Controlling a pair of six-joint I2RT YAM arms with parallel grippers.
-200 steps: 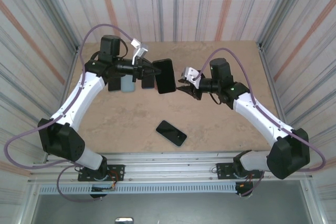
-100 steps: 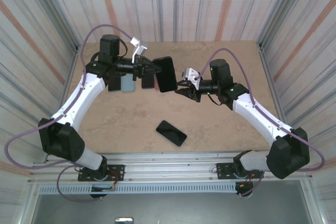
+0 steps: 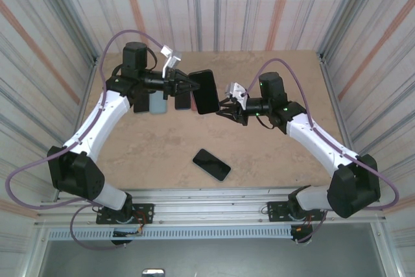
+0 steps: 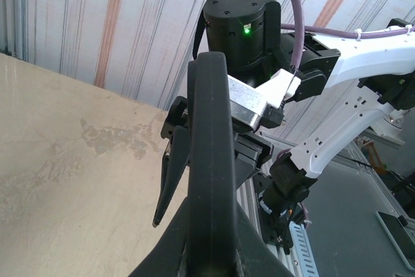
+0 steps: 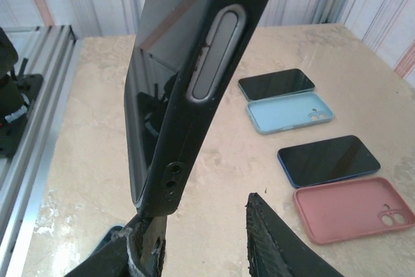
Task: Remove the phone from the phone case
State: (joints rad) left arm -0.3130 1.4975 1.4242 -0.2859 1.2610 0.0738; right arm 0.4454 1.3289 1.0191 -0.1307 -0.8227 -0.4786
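While the left gripper [image 3: 183, 87] is clamped tight on the case [image 5: 209, 85], with the phone [image 3: 205, 92] in it held edge-up at upper centre of the top view, the right gripper [image 3: 227, 109] sits just right of it, jaws part-spread, gripping nothing. Risks: a push on the rim could twist the case in that narrow pinch. The phone could also pop free and drop to the table [image 3: 149, 141].

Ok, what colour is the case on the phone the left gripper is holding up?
Black. The phone case shows best edge-on in the right wrist view.
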